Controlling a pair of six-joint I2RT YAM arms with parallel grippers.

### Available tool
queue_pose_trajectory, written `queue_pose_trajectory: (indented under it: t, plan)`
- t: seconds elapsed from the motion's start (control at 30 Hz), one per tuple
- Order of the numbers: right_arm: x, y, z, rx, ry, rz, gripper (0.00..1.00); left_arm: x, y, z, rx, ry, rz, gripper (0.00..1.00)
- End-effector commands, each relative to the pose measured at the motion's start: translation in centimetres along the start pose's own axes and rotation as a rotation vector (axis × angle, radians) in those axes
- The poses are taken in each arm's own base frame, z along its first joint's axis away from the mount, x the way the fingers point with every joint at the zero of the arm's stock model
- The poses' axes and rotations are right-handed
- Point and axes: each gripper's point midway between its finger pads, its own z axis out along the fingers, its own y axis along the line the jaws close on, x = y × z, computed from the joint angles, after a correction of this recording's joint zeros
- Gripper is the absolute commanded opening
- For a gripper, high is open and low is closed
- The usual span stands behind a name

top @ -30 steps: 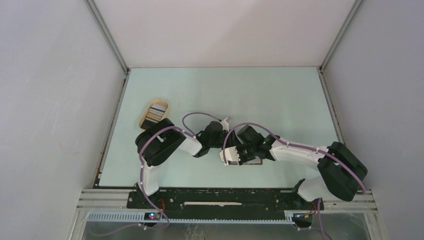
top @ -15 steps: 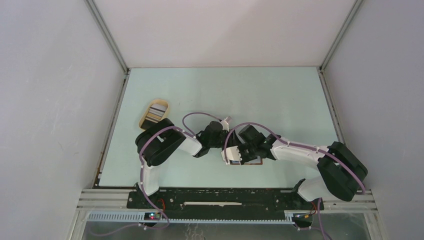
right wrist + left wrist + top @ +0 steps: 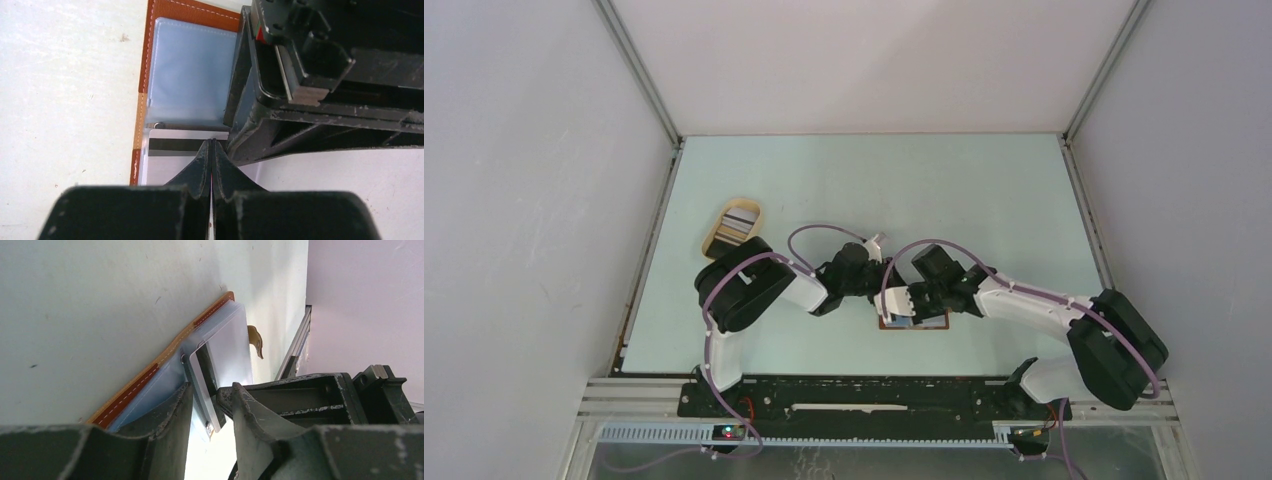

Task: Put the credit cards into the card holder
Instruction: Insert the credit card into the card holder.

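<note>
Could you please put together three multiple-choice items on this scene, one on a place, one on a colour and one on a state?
1. Where is the card holder?
A. on a shelf
B. on the table, under the right gripper
C. in a drawer

2. What colour is the card holder's stitched border?
A. green
B. black
C. reddish-brown

3. How do the right gripper's jaws stand?
A. shut together
B. wide apart
C. clamped on a pen

Key:
1 B, since the top view shows it lying open there.
2 C, since the right wrist view shows that brown edge with pale stitching.
3 A, since the right wrist view shows no gap between them.
</note>
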Motion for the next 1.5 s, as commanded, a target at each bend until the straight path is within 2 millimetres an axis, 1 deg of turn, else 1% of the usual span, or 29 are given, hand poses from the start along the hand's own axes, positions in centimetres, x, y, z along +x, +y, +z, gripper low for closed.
queue_pose_trajectory:
  t: [0.0, 0.27, 0.37, 0.5, 0.57, 0.77, 0.83, 1.0, 1.2, 1.47]
  plan:
    - [0.2, -1.2, -1.0, 0.053, -0.003, -0.004, 0.0, 2.1, 3.2, -0.6, -0.097, 0.045, -0.026, 0.41]
    - [-0.5, -1.2, -1.8, 0.051, -0.071, 0.035, 0.0, 2.0, 2.9, -0.7, -0.078, 0.04, -0.023, 0.39]
    - [-1.5, -1.0, -1.8, 0.042, -0.107, 0.037, 0.0, 2.1, 2.9, -0.7, -0.074, 0.044, -0.023, 0.38]
    - [-3.6, -0.6, -1.1, 0.033, -0.147, 0.013, 0.0, 2.0, 2.8, -0.6, -0.069, 0.045, -0.022, 0.37]
    - [-4.1, -0.7, -0.6, 0.035, -0.148, 0.014, 0.0, 2.0, 2.7, -0.5, -0.063, 0.047, -0.02, 0.37]
    - [-4.4, -0.6, 1.1, 0.041, -0.099, -0.011, 0.0, 2.1, 2.6, -0.5, -0.057, 0.053, -0.018, 0.36]
    - [-4.3, -0.7, 1.5, 0.052, -0.071, -0.024, 0.0, 2.1, 2.6, -0.5, -0.054, 0.053, -0.018, 0.36]
    - [-2.8, -1.0, 1.8, 0.073, 0.008, -0.045, 0.0, 2.0, 2.6, -0.5, -0.053, 0.05, -0.018, 0.38]
    - [-1.6, -1.3, 1.5, 0.093, 0.067, -0.078, 0.0, 2.0, 2.7, -0.5, -0.056, 0.049, -0.02, 0.4]
    - [-0.2, -1.2, 0.6, 0.087, 0.105, -0.062, 0.0, 1.9, 2.9, -0.5, -0.062, 0.045, -0.022, 0.43]
